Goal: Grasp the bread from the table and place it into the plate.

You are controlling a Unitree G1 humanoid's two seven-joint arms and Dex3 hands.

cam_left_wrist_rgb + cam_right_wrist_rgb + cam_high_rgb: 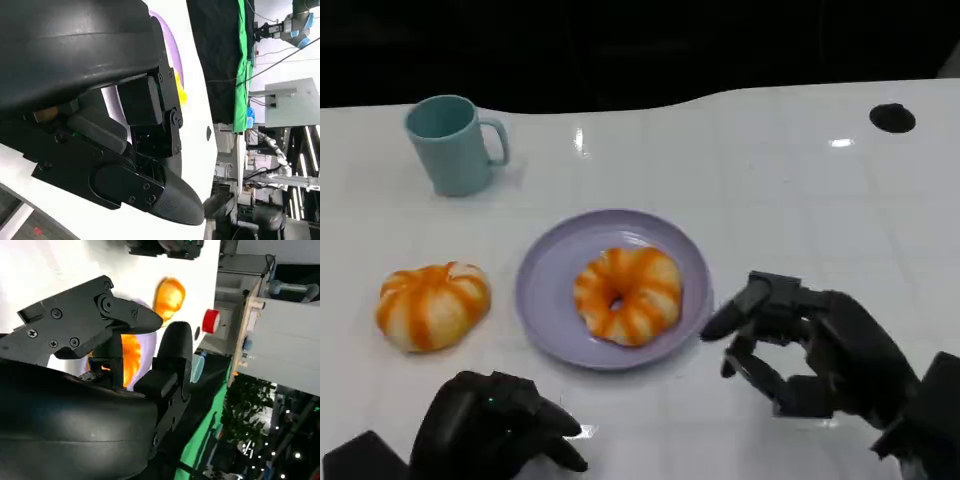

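At the left of the frame a bread (432, 305) sits on the white table (800, 200), not yet picked up. In the middle, another bread (628, 294) already lies in the purple plate (545, 290) (so that part looks done). Low left, the left hand (495, 425) rests curled, holding nothing. At the right, the right hand (800, 345) is partly closed beside the plate, holding nothing.

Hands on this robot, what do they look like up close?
Both are matte black. The right hand has chunky, boxy fingers built from blocky segments, with small screws visible in its wrist view. The left hand has a smooth rounded black shell and a tiny green light glowing on it. Its fingertips look finely textured and rubbery.
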